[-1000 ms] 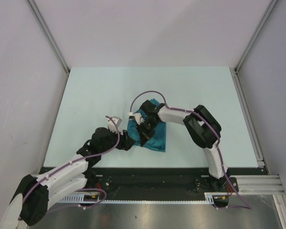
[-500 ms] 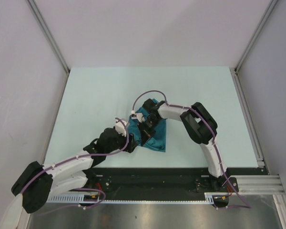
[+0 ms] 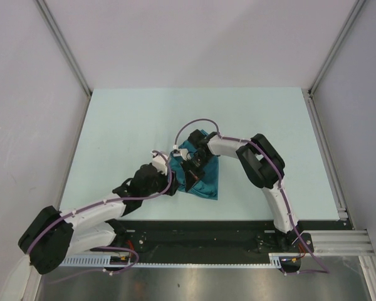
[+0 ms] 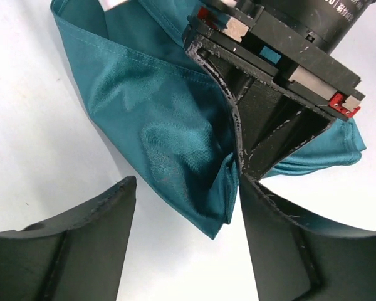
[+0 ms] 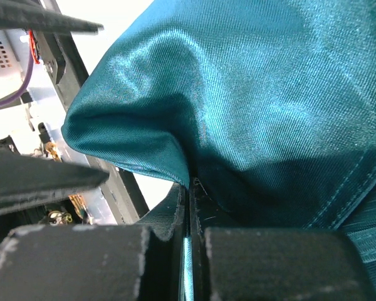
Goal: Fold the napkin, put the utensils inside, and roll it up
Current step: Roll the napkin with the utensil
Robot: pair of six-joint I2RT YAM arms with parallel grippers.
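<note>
Down at the near edge, the left arm had stretched forward from its base over the last second. Its black two-finger left gripper (image 4: 187, 182) pulled up just beside the near-left hem of the cloth, jaws released and spread wide with nothing in them.

Right ahead lay the teal, slightly shiny cloth napkin (image 4: 156, 125), bunched into a rough triangle around the middle of the desk, a little toward the near edge. The black right gripper (image 5: 189, 188) had barely shifted. Its jaws were clenched flat on a raised fold of the napkin, holding it up off the surface.

That looked like a second hold being set up: one arm pinning the fold, the other coming in to take the loose edge, so the folding was likely not finished. The small tan-handled spoon showed in no view, and it could not be told whether it sat inside the cloth.

Beyond, the pale mint-green flat desk (image 3: 125, 119) ran to its far edge, where plain grey-white walls (image 3: 194, 37) and slanting aluminium frame rails (image 3: 329, 53) closed in the cell.
</note>
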